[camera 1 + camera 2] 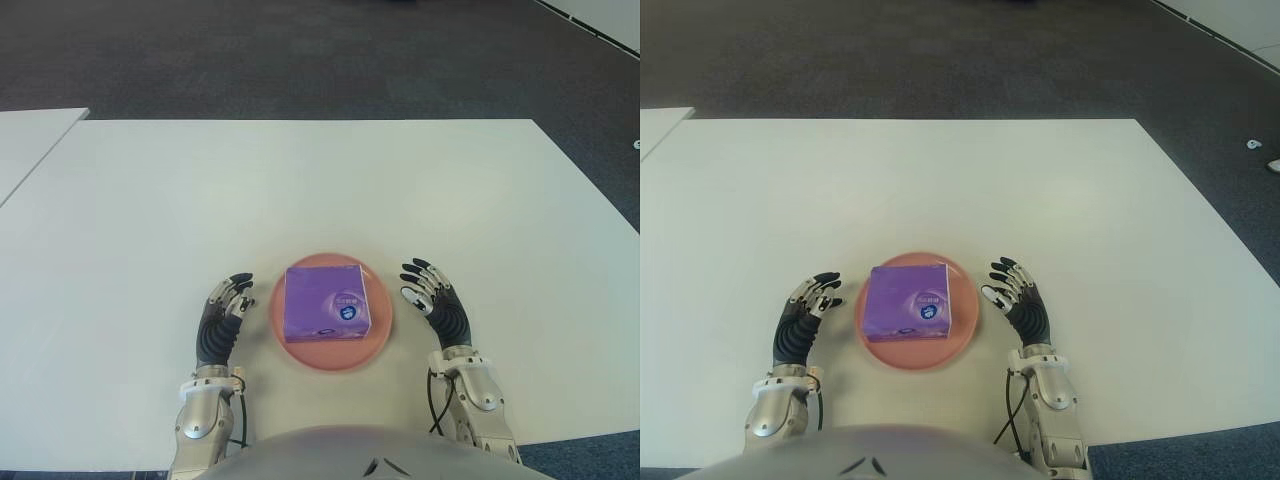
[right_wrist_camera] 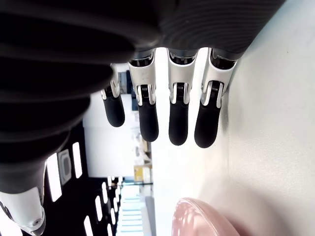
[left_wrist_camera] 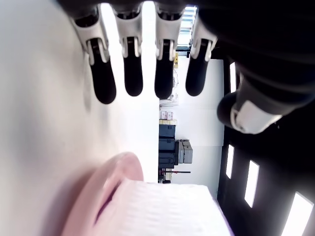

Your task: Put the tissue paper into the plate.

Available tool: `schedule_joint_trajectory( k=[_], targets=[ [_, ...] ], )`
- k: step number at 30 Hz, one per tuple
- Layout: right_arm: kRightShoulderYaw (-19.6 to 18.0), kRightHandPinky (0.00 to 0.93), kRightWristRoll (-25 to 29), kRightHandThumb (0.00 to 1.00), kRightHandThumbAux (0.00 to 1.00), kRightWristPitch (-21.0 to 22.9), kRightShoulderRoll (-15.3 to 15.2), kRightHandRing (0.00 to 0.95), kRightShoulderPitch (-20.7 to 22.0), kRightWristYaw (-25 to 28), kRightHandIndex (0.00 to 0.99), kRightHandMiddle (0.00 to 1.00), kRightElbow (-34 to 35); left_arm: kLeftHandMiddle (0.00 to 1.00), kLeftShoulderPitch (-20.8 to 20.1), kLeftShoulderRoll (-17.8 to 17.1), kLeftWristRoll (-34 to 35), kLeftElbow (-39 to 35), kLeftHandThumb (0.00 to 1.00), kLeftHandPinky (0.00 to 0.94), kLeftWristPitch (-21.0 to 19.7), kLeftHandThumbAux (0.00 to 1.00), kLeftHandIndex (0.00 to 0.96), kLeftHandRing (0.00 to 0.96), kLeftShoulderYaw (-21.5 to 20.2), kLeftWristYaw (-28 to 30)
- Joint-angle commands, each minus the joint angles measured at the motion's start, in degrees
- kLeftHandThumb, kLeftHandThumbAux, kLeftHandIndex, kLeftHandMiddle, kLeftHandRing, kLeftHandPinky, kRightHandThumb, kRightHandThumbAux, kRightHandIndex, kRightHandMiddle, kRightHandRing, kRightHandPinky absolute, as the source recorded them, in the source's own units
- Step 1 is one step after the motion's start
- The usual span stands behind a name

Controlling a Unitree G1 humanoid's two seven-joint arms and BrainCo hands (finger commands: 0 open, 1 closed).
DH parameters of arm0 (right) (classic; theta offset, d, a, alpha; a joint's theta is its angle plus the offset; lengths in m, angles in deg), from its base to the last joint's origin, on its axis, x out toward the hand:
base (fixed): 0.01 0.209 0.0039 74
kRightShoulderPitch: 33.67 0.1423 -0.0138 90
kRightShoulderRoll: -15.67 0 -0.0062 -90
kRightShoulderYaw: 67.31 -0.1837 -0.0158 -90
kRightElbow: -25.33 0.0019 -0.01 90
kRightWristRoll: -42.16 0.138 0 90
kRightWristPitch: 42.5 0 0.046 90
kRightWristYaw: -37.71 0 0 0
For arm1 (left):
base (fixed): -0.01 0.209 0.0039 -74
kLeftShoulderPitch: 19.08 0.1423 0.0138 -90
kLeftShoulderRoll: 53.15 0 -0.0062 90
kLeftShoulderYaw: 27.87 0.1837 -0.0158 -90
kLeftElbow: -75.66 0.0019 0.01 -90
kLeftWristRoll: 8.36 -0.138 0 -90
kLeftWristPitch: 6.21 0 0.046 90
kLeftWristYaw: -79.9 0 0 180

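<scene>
The tissue paper (image 1: 326, 302), a purple square pack, lies flat inside the pink plate (image 1: 379, 335) on the white table (image 1: 300, 180), close to the robot's body. The left hand (image 1: 222, 318) is just beside the plate on its left side, and the right hand (image 1: 435, 302) is just beside it on the right; neither one touches the plate or the pack.

The eye views show the whole pack from above with a small round mark on its top. The left wrist view shows only one pale edge of the pack and the rim of the plate, and the right wrist view shows only a piece of the rim.

In both wrist views the fingers (image 3: 133, 73) are stretched out almost straight with gaps between them, and the right fingers (image 2: 178, 120) are the same. Both hands hold nothing.

Beyond the table there is a dark carpet (image 1: 300, 60).
</scene>
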Motion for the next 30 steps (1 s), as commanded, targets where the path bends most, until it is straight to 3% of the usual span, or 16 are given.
schedule_joint_trajectory(
  k=[1,13,30],
  targets=[
    [0.4,0.274,-0.3,0.356,0.651,3.8,0.4,0.266,-2.4,-0.2,0.184,0.267,-4.9,0.261,1.3,-0.4,0.1,1.9,0.112,0.281,-1.9,0.537,0.291,0.257,0.2,0.6],
    [-0.5,0.248,1.6,0.328,0.615,6.0,0.1,0.245,-1.5,0.3,0.17,0.25,-4.4,0.262,1.4,-0.4,-0.2,1.0,0.122,0.288,-2.2,0.531,0.278,0.259,0.3,0.7],
    [-0.3,0.256,0.7,0.323,0.631,5.8,0.1,0.247,-1.9,-0.4,0.172,0.249,-3.6,0.266,1.5,-0.3,-0.3,0.2,0.129,0.289,-1.9,0.524,0.303,0.263,0.3,0.6]
  ],
)
